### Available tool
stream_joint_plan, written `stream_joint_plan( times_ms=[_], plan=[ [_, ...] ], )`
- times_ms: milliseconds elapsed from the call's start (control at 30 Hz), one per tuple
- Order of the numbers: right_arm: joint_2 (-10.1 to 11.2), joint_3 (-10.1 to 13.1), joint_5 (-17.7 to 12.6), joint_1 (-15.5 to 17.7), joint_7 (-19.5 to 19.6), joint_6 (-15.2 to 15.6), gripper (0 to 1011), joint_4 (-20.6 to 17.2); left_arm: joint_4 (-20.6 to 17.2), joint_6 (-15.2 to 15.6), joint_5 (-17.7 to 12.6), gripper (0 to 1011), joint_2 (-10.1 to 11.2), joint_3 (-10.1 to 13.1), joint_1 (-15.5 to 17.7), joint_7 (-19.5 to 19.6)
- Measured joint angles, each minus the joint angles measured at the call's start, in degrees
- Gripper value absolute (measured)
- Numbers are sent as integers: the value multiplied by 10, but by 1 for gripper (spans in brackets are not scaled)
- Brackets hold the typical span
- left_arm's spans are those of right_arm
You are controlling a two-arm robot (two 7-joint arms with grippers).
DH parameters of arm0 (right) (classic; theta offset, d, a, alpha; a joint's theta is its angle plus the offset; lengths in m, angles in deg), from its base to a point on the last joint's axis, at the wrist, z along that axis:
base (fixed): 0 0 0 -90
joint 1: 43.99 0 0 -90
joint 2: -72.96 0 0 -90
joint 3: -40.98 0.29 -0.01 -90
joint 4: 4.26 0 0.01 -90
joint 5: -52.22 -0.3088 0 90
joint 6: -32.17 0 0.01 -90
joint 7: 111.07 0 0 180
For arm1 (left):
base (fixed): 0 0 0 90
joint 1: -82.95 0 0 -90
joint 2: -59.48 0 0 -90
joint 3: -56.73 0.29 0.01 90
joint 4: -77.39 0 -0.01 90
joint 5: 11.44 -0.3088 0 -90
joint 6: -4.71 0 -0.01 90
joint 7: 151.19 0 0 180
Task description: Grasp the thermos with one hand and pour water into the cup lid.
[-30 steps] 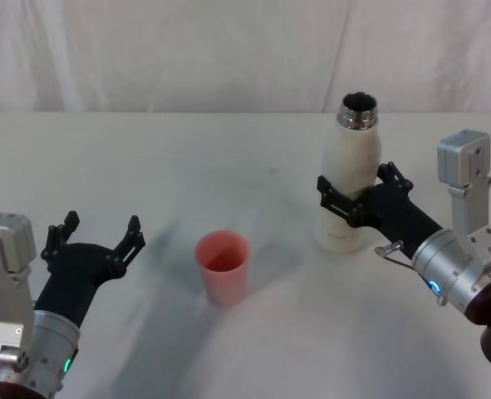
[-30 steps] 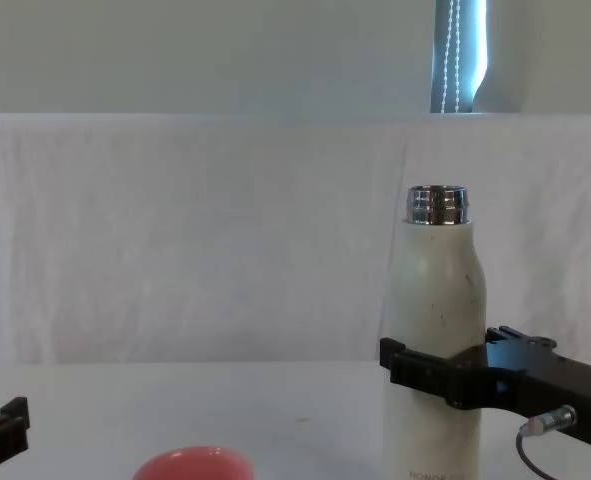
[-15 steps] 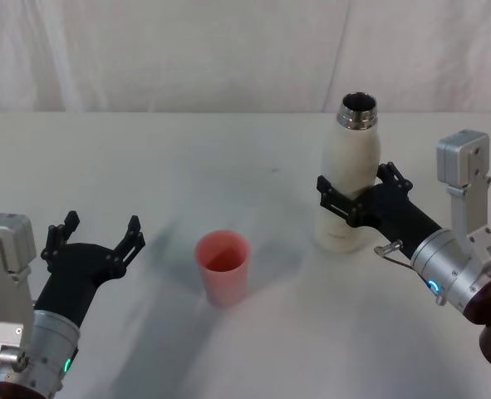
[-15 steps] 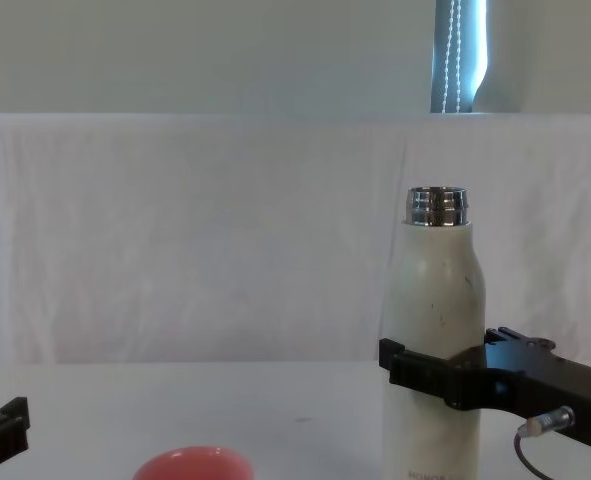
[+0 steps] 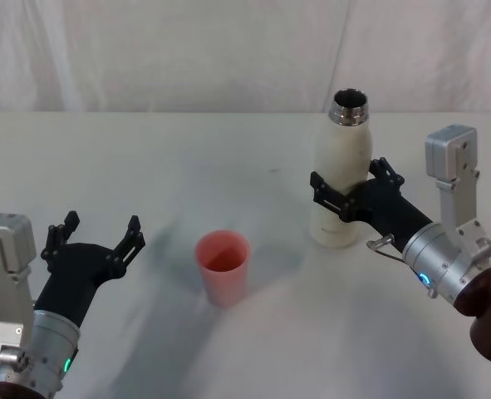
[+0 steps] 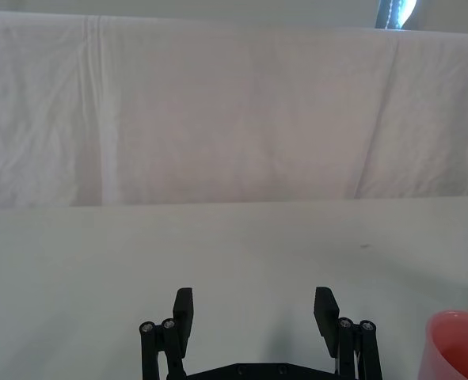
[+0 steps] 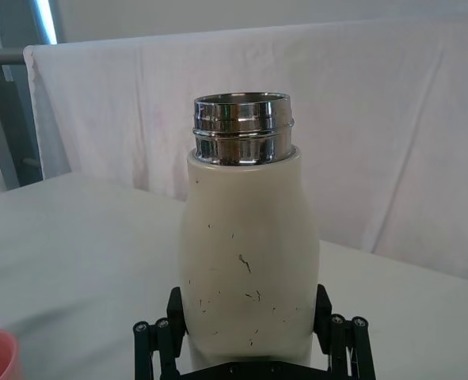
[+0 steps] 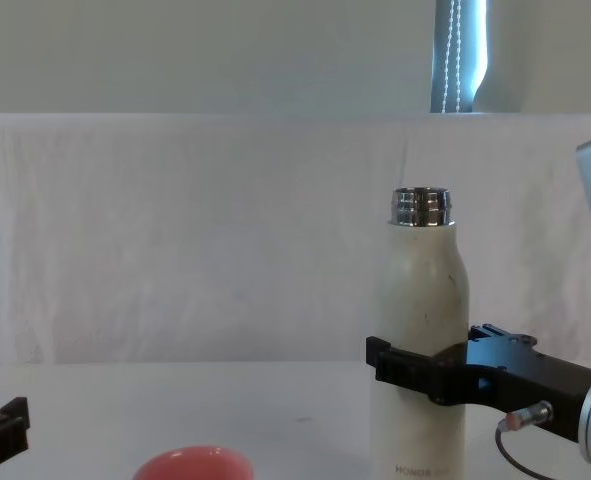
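The thermos (image 5: 342,170) is a cream-white speckled bottle with an open steel neck, standing upright right of centre. My right gripper (image 5: 345,191) is shut on its lower body, one finger on each side, as the right wrist view shows on the thermos (image 7: 249,261). Its base is at or just above the table; I cannot tell which. The salmon-pink cup lid (image 5: 223,266) stands upright on the table to the thermos's left and nearer me. My left gripper (image 5: 100,229) hovers open at the lower left, apart from the cup lid (image 6: 459,344).
The table is white, and a white curtain (image 5: 228,50) hangs behind it. Bare tabletop lies between the cup lid and the thermos and across the far left.
The right gripper has shifted the thermos a little to the left, toward the cup lid. The left gripper and cup lid have stayed put.
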Motion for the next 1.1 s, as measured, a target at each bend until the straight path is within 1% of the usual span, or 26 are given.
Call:
stream_joint_plan(
  times_ms=[500,1100],
  plan=[
    [-1,-5,-1,-7,0,-6,959,14,0,0,0,1001,0,0,0,0],
    [-3,-5,0,-8,0,-13,959,23,0,0,0,1001,0,0,0,0]
  ],
)
